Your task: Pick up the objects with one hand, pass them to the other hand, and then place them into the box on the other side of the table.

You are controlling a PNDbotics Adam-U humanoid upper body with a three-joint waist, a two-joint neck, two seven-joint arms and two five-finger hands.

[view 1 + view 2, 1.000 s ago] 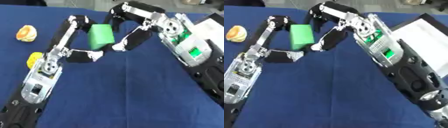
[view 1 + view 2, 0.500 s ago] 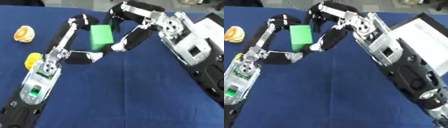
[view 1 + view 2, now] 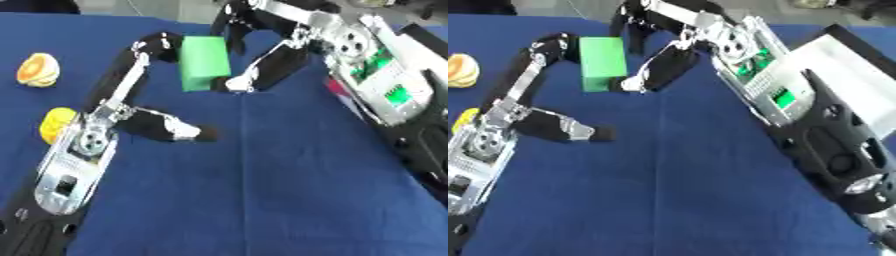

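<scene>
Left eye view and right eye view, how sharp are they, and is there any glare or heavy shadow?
Left eye view: soft all over, the green block and the left hand smeared at their edges; light is even, with only faint shadow on the blue tablecloth. Right eye view: equally soft; the white box is washed out, its surface blank.

Near half of the table (image 3: 262, 200): bare blue cloth, unobstructed. Left edge: passage narrowed by an orange half (image 3: 38, 69) and a yellow object (image 3: 54, 122). Far middle: blocked by the green block (image 3: 204, 63). Right edge: white box (image 3: 846, 80).
</scene>
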